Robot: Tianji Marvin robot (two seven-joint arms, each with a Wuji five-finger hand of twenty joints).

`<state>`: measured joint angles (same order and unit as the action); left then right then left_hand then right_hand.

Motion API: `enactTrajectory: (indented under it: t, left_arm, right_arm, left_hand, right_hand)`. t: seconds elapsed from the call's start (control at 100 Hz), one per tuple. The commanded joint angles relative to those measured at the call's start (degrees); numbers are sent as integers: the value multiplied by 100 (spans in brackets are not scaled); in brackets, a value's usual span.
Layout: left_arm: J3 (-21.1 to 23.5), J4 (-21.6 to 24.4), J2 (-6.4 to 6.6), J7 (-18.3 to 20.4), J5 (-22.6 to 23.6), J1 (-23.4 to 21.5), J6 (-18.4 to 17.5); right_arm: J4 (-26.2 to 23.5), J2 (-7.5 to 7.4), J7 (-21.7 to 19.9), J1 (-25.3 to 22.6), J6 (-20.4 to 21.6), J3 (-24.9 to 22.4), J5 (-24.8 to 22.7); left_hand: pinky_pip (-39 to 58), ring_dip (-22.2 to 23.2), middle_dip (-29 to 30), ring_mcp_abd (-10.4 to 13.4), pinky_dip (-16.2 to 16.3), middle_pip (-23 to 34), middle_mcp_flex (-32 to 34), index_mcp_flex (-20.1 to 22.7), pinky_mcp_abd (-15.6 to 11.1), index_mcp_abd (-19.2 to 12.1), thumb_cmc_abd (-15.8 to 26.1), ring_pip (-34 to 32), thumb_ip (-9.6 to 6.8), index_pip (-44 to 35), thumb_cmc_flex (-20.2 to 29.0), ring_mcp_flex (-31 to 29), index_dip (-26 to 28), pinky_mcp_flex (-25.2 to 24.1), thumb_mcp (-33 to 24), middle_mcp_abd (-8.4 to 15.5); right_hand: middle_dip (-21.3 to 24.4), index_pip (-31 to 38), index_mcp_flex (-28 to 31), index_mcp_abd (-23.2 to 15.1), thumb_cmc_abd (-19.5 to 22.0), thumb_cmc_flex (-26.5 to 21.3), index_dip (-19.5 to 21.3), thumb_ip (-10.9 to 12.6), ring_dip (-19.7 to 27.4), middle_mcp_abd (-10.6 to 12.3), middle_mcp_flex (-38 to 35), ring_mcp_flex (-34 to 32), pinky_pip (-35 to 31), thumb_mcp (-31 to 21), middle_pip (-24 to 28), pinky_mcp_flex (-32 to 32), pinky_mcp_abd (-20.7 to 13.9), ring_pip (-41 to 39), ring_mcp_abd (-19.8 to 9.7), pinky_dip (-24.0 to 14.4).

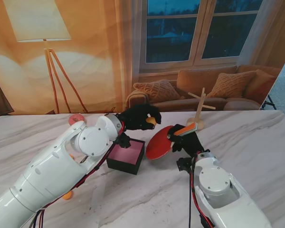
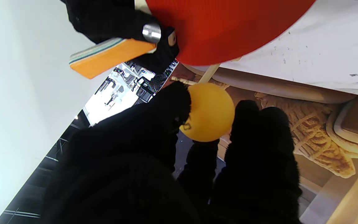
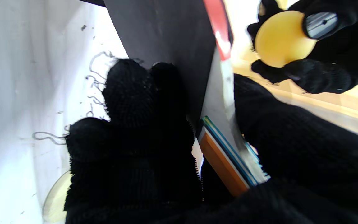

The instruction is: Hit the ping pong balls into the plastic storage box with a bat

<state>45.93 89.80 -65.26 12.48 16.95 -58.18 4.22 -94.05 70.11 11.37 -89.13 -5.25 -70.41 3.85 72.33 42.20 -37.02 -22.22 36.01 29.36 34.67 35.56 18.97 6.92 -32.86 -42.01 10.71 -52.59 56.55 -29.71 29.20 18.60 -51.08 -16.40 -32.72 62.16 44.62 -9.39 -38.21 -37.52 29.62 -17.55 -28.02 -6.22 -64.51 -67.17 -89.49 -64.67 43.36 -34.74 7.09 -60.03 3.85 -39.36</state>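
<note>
My left hand [image 1: 138, 117], in a black glove, is raised above the table and shut on an orange ping pong ball [image 1: 152, 121] [image 2: 208, 112] [image 3: 282, 39] pinched at its fingertips. My right hand [image 1: 185, 139] is shut on the orange handle of a red bat [image 1: 160, 143] [image 2: 228, 28] [image 3: 225, 71], whose face sits just right of the ball and a little nearer to me. The storage box [image 1: 127, 156], black-walled with a pink floor, rests on the table under my left forearm. Another orange ball [image 1: 67, 194] lies by my left arm.
A wooden peg stand [image 1: 198, 110] stands at the far edge behind the bat. A pink round object [image 1: 76, 118] sits far left. The marble table [image 1: 256, 142] stretches out to the right.
</note>
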Motion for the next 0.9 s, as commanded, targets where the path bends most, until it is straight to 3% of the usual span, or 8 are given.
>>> enactTrajectory:
  t: [0.0,0.21,0.49,0.89]
  left_arm:
    - [-16,-3,-24,127,-59,2,-5]
    - [34,12,-69,21,-225,-67,57]
    - [294,149,3,-51,154,-270,105]
    - [1022,508,282,357,988,-899,233]
  right_arm:
    - [-156,34,-63,37,61,16,20]
    - [-270,13,-130,81,121,63,21]
    - [-183,-7,-125,43,88,-6,-201]
    - [-254,-40,-129,-147,195,-172,-314]
  left_hand:
    - [-244,-148,357,-230,-4,47,-149,-30,112,-10,85,181,-126,165,-78,153,-81,-239,185,153]
    - [-900,-685,839,-304,-233,-346,-24,-4,435,-28,125,949,-94,552,-388,341,-114,-742,614,254]
    - [-761,-642,836,-199,-166,-296,-24,16,265,-38,162,850,-103,628,-396,348,-103,-803,635,213]
    - [-648,-572,815,-187,-104,-308,-126,-63,134,-43,240,815,-137,847,-507,474,-34,-974,625,187]
  right_hand:
    - [-98,132,278,-125,257,-330,97,138,-93,439,-144,165,53,-149,81,31,-256,201,-383,-1]
    - [-98,130,274,-128,256,-324,104,137,-102,441,-145,160,55,-159,77,30,-256,203,-386,-5]
    - [-101,130,275,-106,251,-323,105,134,-111,430,-147,156,56,-163,81,30,-256,204,-375,-9]
    - [-99,129,274,-83,253,-326,101,133,-119,414,-150,161,58,-164,90,30,-256,206,-366,-13]
